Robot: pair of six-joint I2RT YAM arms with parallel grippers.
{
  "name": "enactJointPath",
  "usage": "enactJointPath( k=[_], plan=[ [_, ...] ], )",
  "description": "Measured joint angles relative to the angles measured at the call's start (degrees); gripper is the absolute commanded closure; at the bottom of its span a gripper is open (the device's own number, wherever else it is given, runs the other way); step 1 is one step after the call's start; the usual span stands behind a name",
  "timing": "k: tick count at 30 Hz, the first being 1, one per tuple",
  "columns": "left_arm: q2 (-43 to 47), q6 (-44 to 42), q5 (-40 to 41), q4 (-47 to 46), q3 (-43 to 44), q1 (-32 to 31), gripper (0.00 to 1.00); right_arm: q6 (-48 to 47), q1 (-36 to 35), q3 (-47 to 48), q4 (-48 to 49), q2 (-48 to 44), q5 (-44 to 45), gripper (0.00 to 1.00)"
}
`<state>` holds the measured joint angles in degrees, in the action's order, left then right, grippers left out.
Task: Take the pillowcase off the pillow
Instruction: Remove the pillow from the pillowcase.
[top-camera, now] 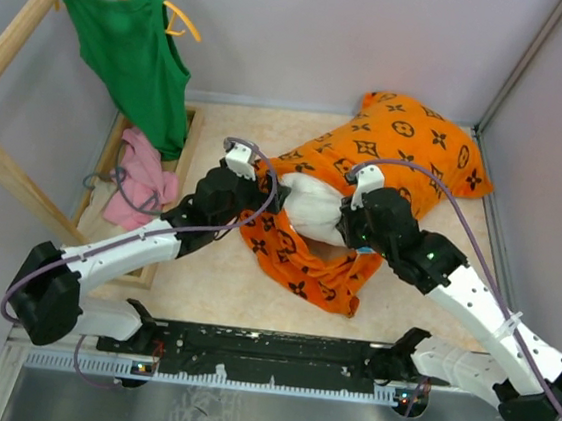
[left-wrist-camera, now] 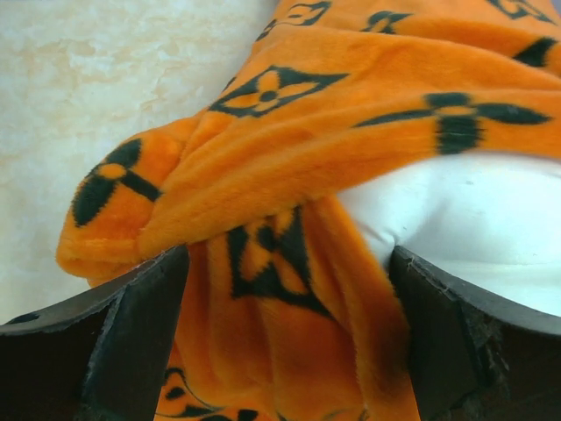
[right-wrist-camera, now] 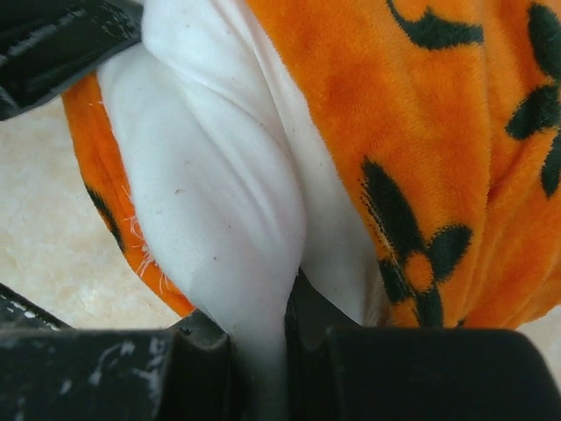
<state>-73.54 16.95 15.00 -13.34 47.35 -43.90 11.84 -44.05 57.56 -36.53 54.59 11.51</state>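
- Step, as I read it: early stripping. The mouth is open and one end of the pillow (top-camera: 314, 206) is bared, but most of it sits inside the pillowcase (top-camera: 409, 144).
- Right gripper (right-wrist-camera: 263, 346): clamped narrow on a pinch of white pillow fabric at the bared end, with orange on either side of it.
- Left gripper (left-wrist-camera: 289, 342): jaws wide and straddling a fold of the orange hem at the mouth, with white showing just beside it. No grip on it that I can see.
- Location: the bundle lies on the counter (top-camera: 214, 274), running from mid-counter out to the far right corner. A loose orange flap spills toward the near edge.
- Long axis: diagonal, from centre to far right corner. The closed end is at the far right corner and the mouth points back toward the near left.
- Next move likely needs the left gripper to close on orange only, with no white caught in it.
- Then the two should pull apart along that diagonal, the pillow coming out through the mouth and the case going the other way.
- Risk: fuzzy fabric may drag on the pillow, so the whole bundle could slide rather than separate.
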Motion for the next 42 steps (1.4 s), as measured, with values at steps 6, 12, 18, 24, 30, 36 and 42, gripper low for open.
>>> enactJointPath(
  k=[6, 12, 18, 24, 30, 36, 42],
  plan=[
    [-1.90, 6.91, -2.89, -5.66, -4.85, 2.40, 0.07, -0.17, 0.81, 4.00, -3.04, -0.55, -0.81, 1.00],
    [3.28, 12.26, -1.68, -9.01, -14.38, 2.73, 0.06, -0.26, 2.80, 6.45, -6.58, -1.09, 0.68, 1.00],
    [5.29, 14.84, 4.20, -1.36, -20.85, 4.74, 0.07, 1.20, 8.72, 9.33, -5.88, -6.27, 5.84, 1.00],
    [8.22, 16.90, 4.74, 0.20, -21.66, 4.39, 0.08, 1.95, 9.88, 10.05, -5.53, -7.67, 7.89, 1.00],
    [12.74, 15.45, 4.79, 3.39, -21.88, 4.42, 0.08, 2.36, 10.14, 9.42, -3.30, -6.29, 5.05, 1.00],
    [20.70, 12.39, -2.40, 9.07, -17.20, 4.59, 0.02, 2.23, 10.51, 8.79, -0.74, -4.55, 0.20, 1.00],
    [24.57, 11.54, -9.07, 11.23, -8.59, 4.68, 0.04, 1.44, 10.99, 8.00, 1.64, -3.82, -5.07, 1.00]
  ],
)
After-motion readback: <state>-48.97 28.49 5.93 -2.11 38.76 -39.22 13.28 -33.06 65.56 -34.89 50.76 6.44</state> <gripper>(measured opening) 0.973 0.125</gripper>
